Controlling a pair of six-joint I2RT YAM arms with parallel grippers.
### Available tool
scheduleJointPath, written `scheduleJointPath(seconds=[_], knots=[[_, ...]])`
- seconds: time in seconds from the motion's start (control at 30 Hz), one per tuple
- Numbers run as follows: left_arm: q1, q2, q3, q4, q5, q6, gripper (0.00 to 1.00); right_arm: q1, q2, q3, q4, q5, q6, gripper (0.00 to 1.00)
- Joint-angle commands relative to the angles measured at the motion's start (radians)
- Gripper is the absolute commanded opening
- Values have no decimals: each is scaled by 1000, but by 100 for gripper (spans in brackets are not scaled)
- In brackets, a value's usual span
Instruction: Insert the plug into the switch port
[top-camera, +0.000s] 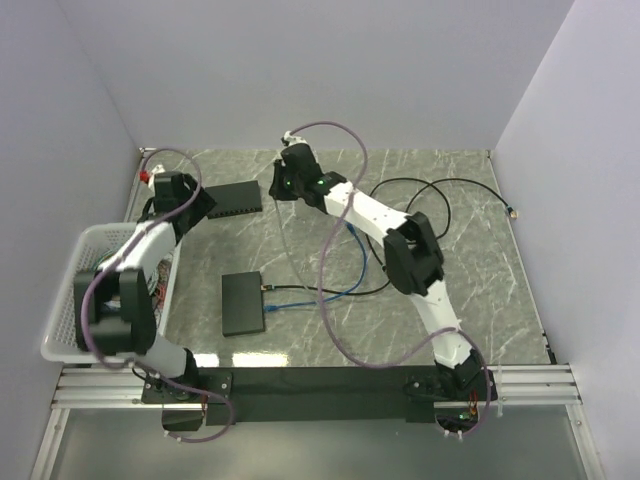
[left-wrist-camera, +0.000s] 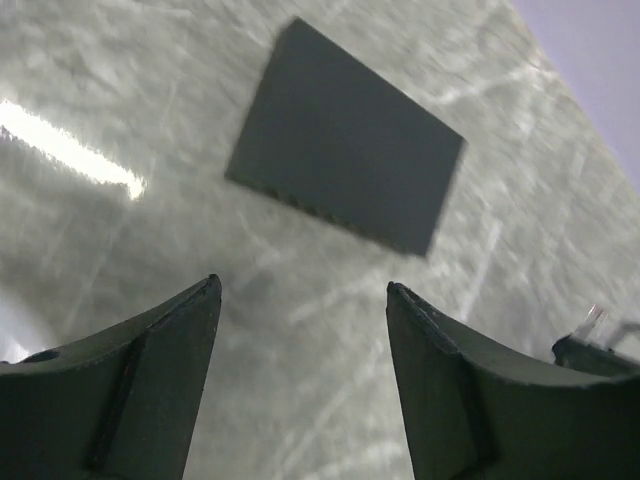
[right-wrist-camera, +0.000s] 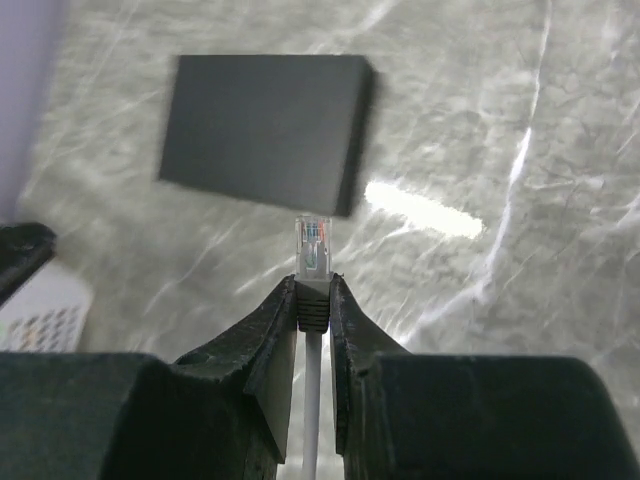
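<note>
You have nothing to read in any view: no text, label, brand, number or sign is legible. The switch (right-wrist-camera: 265, 130) shows you a plain dark top, blurred in both wrist views, and a row of ports along its front edge. The plug (right-wrist-camera: 313, 245) is clear with coloured wires inside, and it bears no marking you can make out.
</note>
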Motion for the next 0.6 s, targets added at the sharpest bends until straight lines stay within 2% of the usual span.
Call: scheduleJointPath(seconds=[0.0,0.03,0.13,0.37,0.57], knots=[[18,148,138,86,-3,41,72,-8,139,198,-174,76,90,0],[19,180,161,86,-7,43,72,-16,167,279,-193,76,97,0],[33,301,252,89,10,33,71,-28,252,376,-230,31,125,0],[42,539,502,-8,-43,49,69,-36,312,373,-242,-42,191,0],[41,648,600,-89,-85,49,69,-36,381,468,-254,-99,243,0]])
